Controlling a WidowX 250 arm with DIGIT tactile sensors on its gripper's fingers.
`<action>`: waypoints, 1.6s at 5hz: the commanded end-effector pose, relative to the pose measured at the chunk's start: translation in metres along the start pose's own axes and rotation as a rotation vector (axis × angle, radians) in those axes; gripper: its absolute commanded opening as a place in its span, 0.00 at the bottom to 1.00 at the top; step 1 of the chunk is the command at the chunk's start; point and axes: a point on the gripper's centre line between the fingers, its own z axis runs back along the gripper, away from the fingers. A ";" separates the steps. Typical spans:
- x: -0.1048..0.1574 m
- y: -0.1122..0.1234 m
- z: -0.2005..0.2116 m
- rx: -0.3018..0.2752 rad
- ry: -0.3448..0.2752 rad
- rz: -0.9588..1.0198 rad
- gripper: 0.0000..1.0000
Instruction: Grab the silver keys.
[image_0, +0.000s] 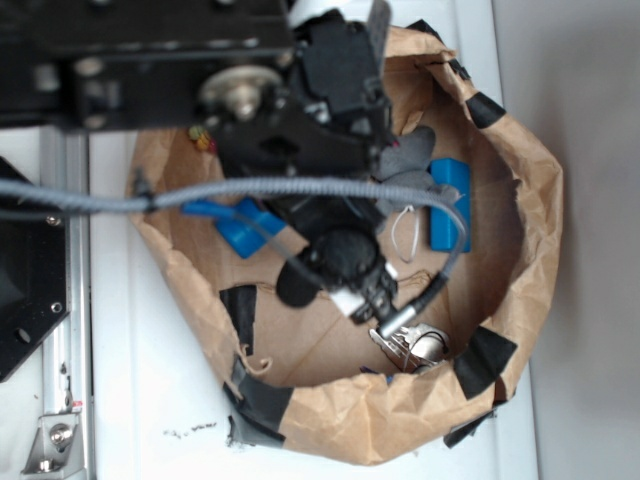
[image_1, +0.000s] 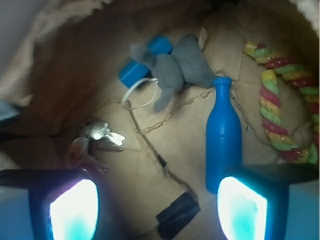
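The small bunch of shiny silver metal keys (image_1: 96, 137) lay flat on the crumpled brown paper floor (image_1: 165, 145) of a taped paper enclosure, its blades fanned out from a ring and catching the light. In the wrist view it sat just ahead of the left finger of the pincer (image_1: 157, 202), which stood wide open and held nothing. The exterior view showed the keys (image_0: 410, 343) near the lower paper wall (image_0: 530, 200), beside the arm's tip. A blue plastic bottle (image_1: 223, 137) lay near the right finger, well apart from the keys. Farther back rested a grey plush toy (image_1: 172, 67) and a multicoloured twisted rope ring (image_1: 282, 95). The enclosure stood on a white tabletop (image_0: 140, 400).
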 end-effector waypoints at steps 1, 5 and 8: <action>0.017 0.025 -0.024 -0.043 -0.039 0.061 1.00; -0.007 -0.009 -0.027 -0.153 -0.030 -0.003 1.00; 0.005 -0.028 -0.043 -0.152 -0.095 0.043 1.00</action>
